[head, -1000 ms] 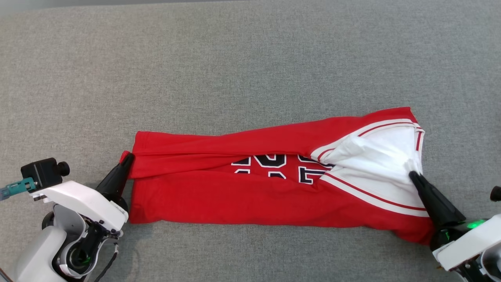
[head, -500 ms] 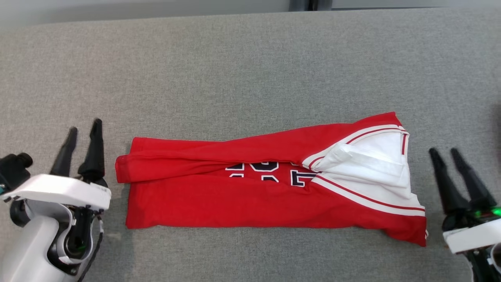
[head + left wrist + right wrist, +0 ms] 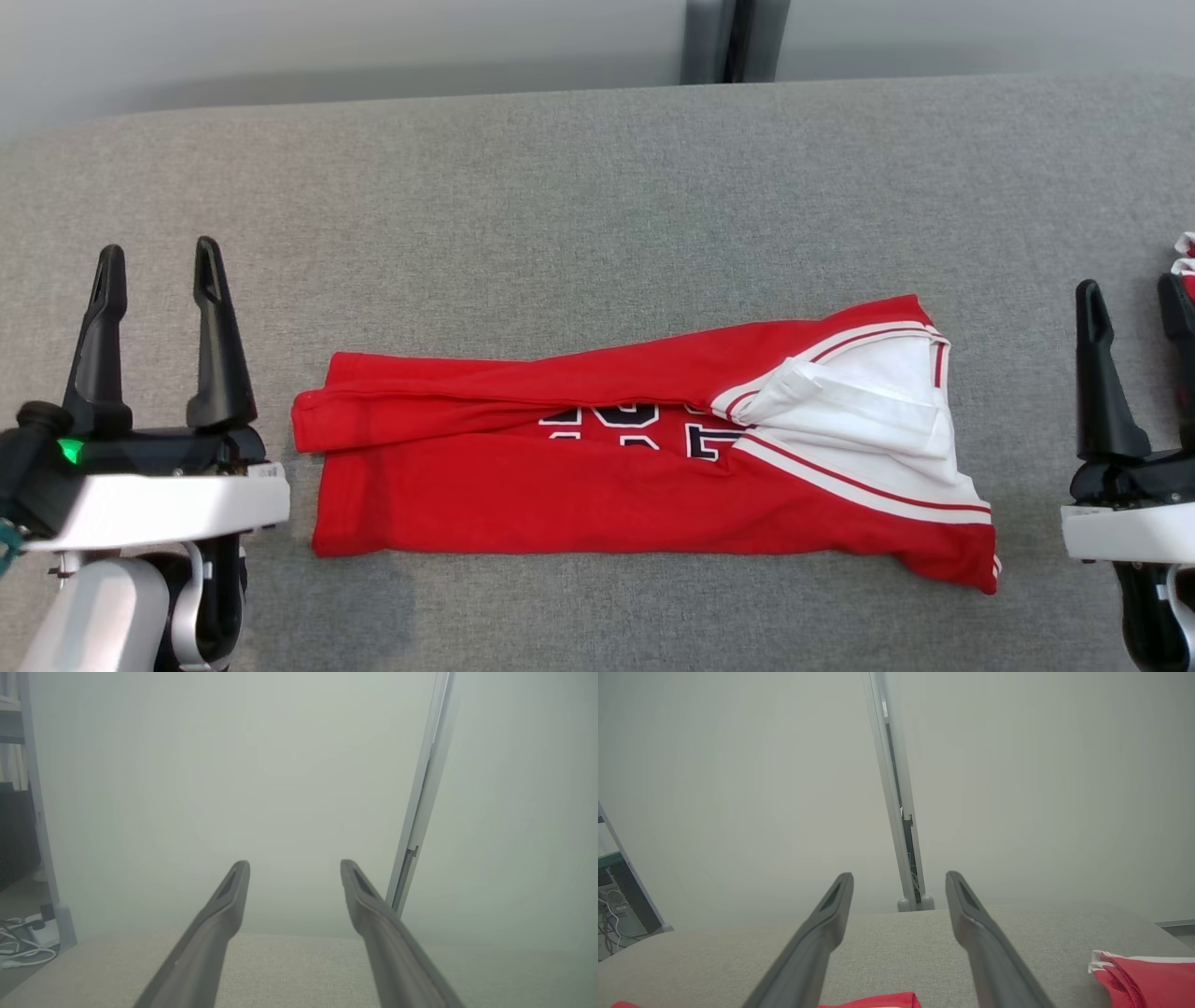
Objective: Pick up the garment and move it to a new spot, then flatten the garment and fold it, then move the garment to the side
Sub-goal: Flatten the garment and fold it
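Head view: my left pincer (image 3: 160, 250) stands at the lower left with its two long dark fingers spread wide and holding nothing, well clear of the red knit basketball jersey with white striped trim and dark, white-edged numerals (image 3: 597, 485). The jersey lies folded into a long band across the middle of the grey woven tabletop (image 3: 560, 187), its plain red end toward my left pincer and its white-lined, red-striped end toward my right pincer (image 3: 1131, 285). That pincer also gapes wide and empty at the lower right, apart from the cloth. A second bundle of red and white fabric (image 3: 1184, 257) peeks in at the right edge, just behind my right fingers, and a dark vertical post (image 3: 724, 42) divides the pale wall beyond the table. Left wrist view: my left pincer (image 3: 294, 863) points over the far edge of the tabletop (image 3: 289, 970) toward a frosted panel with a grey metal upright (image 3: 420, 812); white cables (image 3: 18, 947) lie on the floor at lower left. Right wrist view: my right pincer (image 3: 899, 875), fingers parted over the tabletop (image 3: 896, 942), faces the same kind of upright (image 3: 892, 788). A sliver of red fabric (image 3: 878, 1000) shows at the bottom edge between my fingers, though I cannot tell which piece it belongs to, and the red and white bundle (image 3: 1143, 975) rests at lower right.
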`<state>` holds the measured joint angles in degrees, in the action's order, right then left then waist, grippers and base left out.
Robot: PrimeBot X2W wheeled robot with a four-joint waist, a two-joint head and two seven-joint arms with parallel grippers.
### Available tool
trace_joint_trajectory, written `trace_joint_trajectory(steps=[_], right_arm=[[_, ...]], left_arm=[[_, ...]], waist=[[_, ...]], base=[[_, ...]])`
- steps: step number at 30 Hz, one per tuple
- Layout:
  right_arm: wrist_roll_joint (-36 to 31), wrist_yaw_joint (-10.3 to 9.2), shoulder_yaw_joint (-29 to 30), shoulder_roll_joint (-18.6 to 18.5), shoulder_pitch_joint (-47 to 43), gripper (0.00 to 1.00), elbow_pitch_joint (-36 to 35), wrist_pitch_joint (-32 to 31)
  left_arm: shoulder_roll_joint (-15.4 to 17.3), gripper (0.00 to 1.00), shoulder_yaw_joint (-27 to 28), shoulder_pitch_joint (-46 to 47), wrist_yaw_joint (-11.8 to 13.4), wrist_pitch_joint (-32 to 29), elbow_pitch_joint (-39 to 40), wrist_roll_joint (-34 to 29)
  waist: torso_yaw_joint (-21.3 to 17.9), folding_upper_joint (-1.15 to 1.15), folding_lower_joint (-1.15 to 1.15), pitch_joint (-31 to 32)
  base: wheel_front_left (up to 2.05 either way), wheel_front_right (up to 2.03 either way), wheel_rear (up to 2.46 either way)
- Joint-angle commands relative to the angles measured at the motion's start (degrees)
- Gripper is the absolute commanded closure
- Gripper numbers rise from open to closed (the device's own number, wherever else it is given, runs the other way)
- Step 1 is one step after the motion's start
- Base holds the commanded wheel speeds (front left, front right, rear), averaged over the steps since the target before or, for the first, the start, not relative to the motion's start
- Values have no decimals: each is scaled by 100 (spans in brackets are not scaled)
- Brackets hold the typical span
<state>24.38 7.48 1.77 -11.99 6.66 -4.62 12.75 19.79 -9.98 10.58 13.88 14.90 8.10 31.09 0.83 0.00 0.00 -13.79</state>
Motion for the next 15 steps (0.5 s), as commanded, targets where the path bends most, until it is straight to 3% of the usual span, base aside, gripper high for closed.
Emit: trace_joint_trajectory(steps=[1, 8, 15], right_arm=[[-53, 3, 16, 24, -28, 0, 20, -59], [-524, 3, -31, 137, -217, 0, 272, -299], [-607, 3, -61, 153, -325, 0, 544, -426]], left_arm=[[16, 0, 37, -63, -28, 17, 55, -138], [21, 0, -48, -418, -231, 17, -220, -830], [-119, 0, -115, -466, -421, 18, -584, -925]], waist=[[27, 0, 0, 40], [97, 0, 0, 215], [171, 0, 0, 288]], base=[[0, 0, 0], [0, 0, 0], [0, 0, 0]])
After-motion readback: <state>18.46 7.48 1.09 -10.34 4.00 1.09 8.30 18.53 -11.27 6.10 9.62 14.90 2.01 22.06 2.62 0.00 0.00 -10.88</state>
